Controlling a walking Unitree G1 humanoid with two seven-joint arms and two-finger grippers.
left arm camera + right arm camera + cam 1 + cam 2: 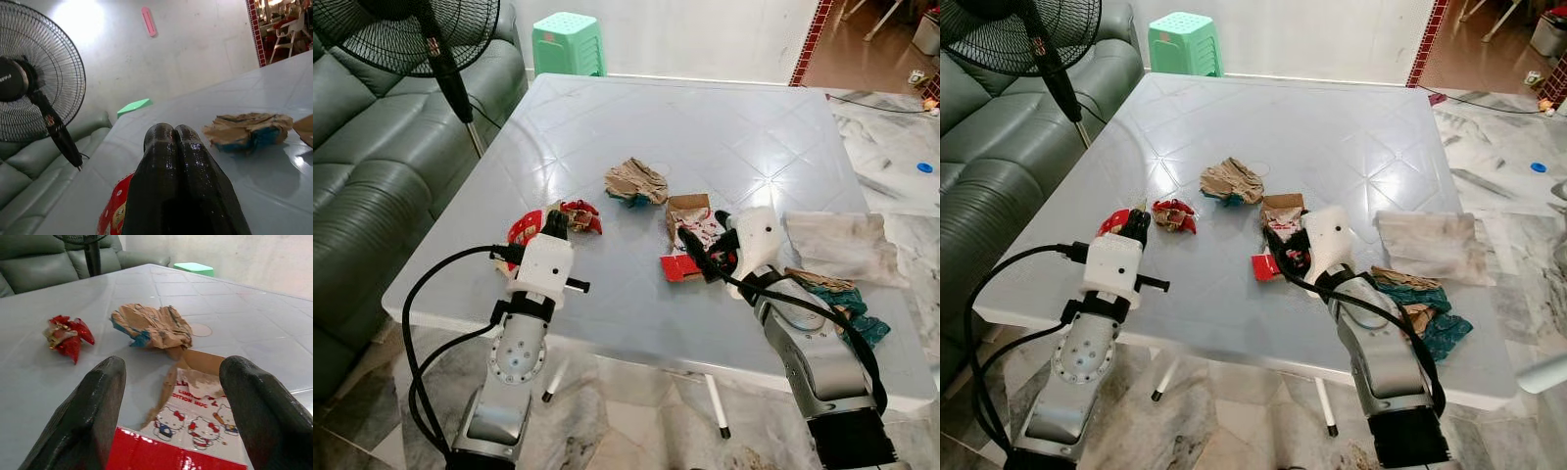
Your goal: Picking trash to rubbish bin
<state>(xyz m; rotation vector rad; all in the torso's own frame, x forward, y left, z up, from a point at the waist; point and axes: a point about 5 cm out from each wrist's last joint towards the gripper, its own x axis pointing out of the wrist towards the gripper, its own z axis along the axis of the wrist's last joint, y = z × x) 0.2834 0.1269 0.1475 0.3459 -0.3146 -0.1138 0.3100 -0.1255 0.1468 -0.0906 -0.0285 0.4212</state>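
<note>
Several pieces of trash are spread over the grey tabletop (pixel 724 127). The right tool (pixel 168 411) is held with its fingers wide apart just above the tabletop, and a torn carton (pixel 200 418), red at its near edge and printed with cartoon cats, lies directly between and just beyond them. A crumpled brown wad (pixel 635 181) with a blue edge is seen farther off, beyond the carton. The left tool (pixel 177 142) is pressed shut, with nothing seen between its fingers, and is poised over the near left part of the tabletop. A flat red wrapper (pixel 522 229) lies partly under its fingertips, and a crumpled red wrapper (pixel 579 216) sits just to the right of them. More crushed brown and teal trash (pixel 842 299) is found near the right edge, beside the right arm. A cloth (pixel 842 245) lies just beyond that.
</note>
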